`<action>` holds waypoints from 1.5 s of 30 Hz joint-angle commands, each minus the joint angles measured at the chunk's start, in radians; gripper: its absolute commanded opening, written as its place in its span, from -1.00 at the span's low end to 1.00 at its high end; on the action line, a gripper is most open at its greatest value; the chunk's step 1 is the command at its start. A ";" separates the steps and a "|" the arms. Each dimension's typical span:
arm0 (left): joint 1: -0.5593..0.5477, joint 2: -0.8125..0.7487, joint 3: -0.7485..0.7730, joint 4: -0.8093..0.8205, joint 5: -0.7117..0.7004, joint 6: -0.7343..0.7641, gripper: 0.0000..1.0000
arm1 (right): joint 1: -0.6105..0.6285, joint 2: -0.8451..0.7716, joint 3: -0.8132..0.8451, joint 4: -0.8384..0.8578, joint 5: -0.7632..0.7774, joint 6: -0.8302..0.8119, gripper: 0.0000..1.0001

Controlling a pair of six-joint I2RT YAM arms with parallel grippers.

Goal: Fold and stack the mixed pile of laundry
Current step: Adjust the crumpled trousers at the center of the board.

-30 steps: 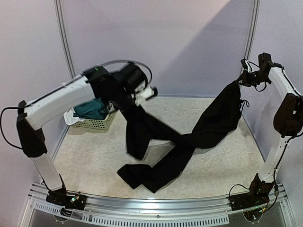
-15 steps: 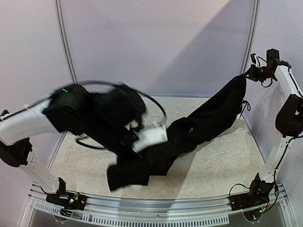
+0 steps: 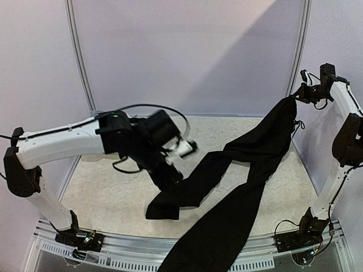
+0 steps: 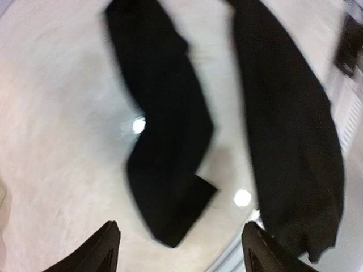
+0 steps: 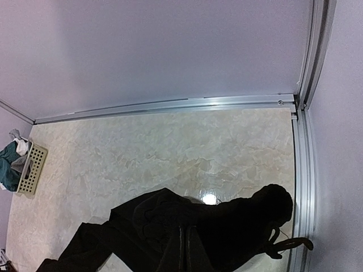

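The black trousers (image 3: 238,170) have dropped free of the left gripper (image 4: 180,245) — one leg now lies across the middle of the table (image 3: 108,192), the other spills over its near edge. The left fingers are spread wide and empty, with the arm stretched low over the table's left half. The right gripper (image 3: 296,95) pinches the trousers' upper end, high above the far right corner.

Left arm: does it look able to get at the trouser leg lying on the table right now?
Probably yes. The left fingers stand open above that trouser leg, nothing between; the right fingers pinch the other end up high, aside.
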 commanded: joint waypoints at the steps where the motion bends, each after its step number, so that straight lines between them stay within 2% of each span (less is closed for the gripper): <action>1: 0.240 -0.096 -0.331 0.189 0.042 -0.279 0.50 | -0.003 -0.037 -0.055 0.012 -0.034 -0.032 -1.00; 4: 0.272 -0.146 -0.471 0.323 0.117 -0.363 0.55 | -0.003 -0.041 -0.073 0.007 -0.036 -0.054 -1.00; 7: 0.277 -0.144 -0.558 0.404 0.147 -0.387 0.71 | -0.003 -0.041 -0.084 0.007 -0.042 -0.061 -1.00; 12: 0.299 -0.018 -0.608 0.493 0.203 -0.401 0.72 | -0.002 -0.027 -0.098 0.010 -0.067 -0.052 -1.00; 14: 0.300 0.035 -0.603 0.517 0.237 -0.392 0.60 | -0.002 -0.026 -0.103 0.012 -0.073 -0.049 -1.00; 19: 0.302 0.108 -0.586 0.635 0.380 -0.372 0.17 | -0.002 -0.020 -0.120 0.022 -0.073 -0.054 -1.00; 22: 0.304 0.152 -0.509 0.604 0.396 -0.313 -0.41 | -0.002 -0.002 -0.120 0.030 -0.074 -0.053 -1.00; 24: 0.318 0.186 -0.414 0.478 0.311 -0.241 -0.99 | -0.003 0.013 -0.110 0.044 -0.074 -0.043 -1.00; 26: 0.331 0.210 -0.285 0.326 0.140 -0.134 -1.00 | -0.002 0.033 -0.080 0.049 -0.074 -0.027 -1.00; 30: 0.344 0.246 0.032 0.061 -0.306 0.133 -1.00 | -0.002 0.088 0.054 0.037 -0.064 0.010 -1.00; 33: 0.353 0.250 0.230 -0.026 -0.585 0.289 -1.00 | -0.003 0.127 0.192 0.019 -0.044 0.049 -1.00; 35: 0.354 0.234 0.311 -0.023 -0.739 0.381 -1.00 | -0.006 0.137 0.234 0.015 -0.029 0.066 -1.00; 37: 0.352 0.168 0.313 0.042 -0.855 0.464 -1.00 | -0.015 0.129 0.246 0.028 -0.013 0.078 -1.00; 39: 0.337 0.085 0.233 0.154 -0.969 0.550 -1.00 | -0.039 0.111 0.234 0.044 -0.014 0.097 -1.00; 41: 0.300 -0.017 0.094 0.340 -1.094 0.691 -1.00 | -0.077 0.092 0.201 0.069 -0.034 0.118 -1.00; 42: 0.274 -0.075 0.012 0.454 -1.127 0.758 -1.00 | -0.097 0.077 0.179 0.081 -0.043 0.131 -1.00; 43: 0.246 -0.125 -0.060 0.500 -1.125 0.803 -1.00 | -0.114 0.067 0.158 0.089 -0.050 0.134 -1.00; 45: 0.170 -0.211 -0.189 0.502 -1.108 0.848 -1.00 | -0.137 0.050 0.118 0.083 -0.049 0.122 -1.00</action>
